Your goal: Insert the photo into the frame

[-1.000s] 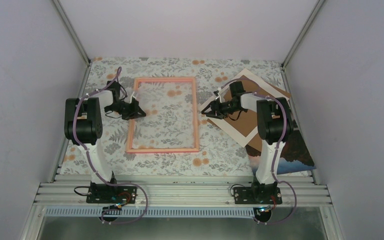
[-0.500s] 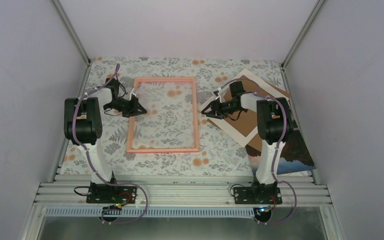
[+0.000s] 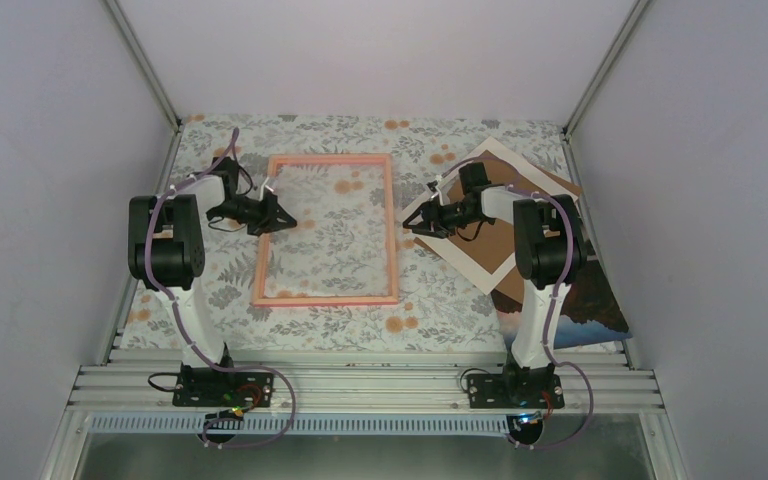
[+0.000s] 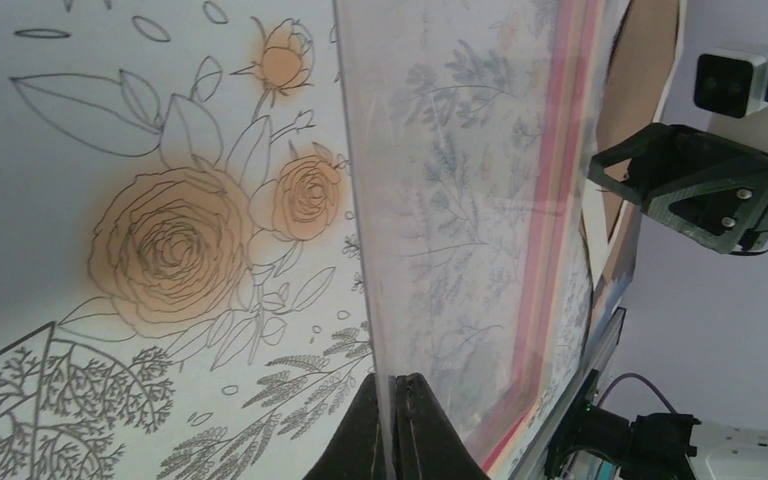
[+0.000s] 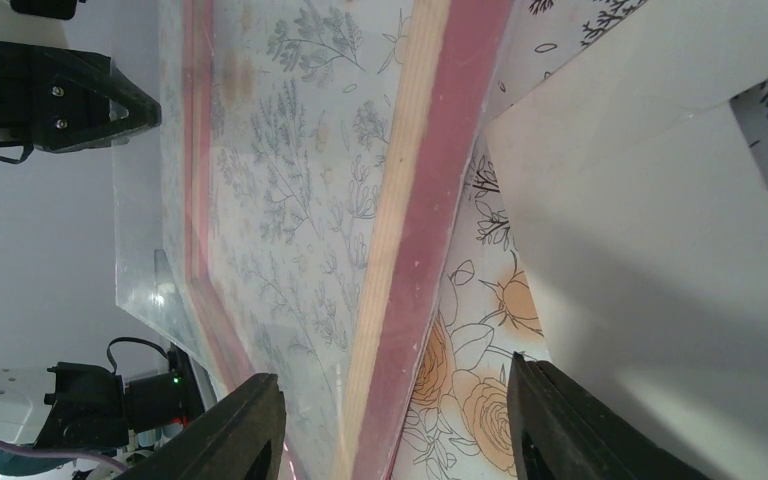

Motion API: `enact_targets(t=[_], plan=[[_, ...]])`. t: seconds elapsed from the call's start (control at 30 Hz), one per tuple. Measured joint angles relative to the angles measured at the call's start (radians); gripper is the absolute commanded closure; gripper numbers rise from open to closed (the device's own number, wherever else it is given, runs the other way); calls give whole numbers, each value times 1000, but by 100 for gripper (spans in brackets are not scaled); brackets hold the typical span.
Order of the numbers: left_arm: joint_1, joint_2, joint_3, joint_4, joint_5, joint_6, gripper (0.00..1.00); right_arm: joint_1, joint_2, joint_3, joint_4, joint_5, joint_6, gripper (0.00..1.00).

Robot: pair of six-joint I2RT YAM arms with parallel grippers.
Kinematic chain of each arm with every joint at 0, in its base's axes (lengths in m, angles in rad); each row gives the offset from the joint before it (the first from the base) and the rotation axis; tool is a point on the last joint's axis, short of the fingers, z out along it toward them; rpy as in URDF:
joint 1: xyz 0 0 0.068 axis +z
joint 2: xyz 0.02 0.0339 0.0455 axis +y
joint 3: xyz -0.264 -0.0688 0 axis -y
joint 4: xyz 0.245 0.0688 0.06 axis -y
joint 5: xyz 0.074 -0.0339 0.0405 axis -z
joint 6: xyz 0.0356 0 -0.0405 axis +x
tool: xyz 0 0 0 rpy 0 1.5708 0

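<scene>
Lies flat at mid-table: thin pink-railed frame (image 3: 325, 299), floral print showing through its clear pane (image 4: 440, 200). Sits at the near right corner: photo (image 3: 600, 305), mostly under a white mat (image 3: 465, 262) and brown backing board (image 3: 552, 182) (only dark rocks and pale water visible). Table (image 3: 440, 310) in leaf-and-rose pattern, boxed by plain pale walls (image 3: 360, 60). Left tool (image 3: 278, 222) low at the frame's left side, clenched on the pane's edge. Right tool (image 3: 412, 226) spread wide beside the right rail, gripping nothing.
</scene>
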Motion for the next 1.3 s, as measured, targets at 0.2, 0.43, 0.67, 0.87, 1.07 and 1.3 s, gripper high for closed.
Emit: enact_targets(t=[0.2,0.43,0.67,0.87,1.07,1.3], plan=[[4,0,-3,-6,-36,1,98,0,0,0,0,0,0,45],[7,0,-3,-7,-74,2,97,0,0,0,0,0,0,45],[11,0,-3,-11,-99,5,98,0,0,0,0,0,0,45],[20,0,-19,-14,-117,4,98,0,0,0,0,0,0,44],[22,0,-25,-21,-132,5,98,0,0,0,0,0,0,44],[23,0,-25,-21,-146,4,98,0,0,-2,0,1,0,44]])
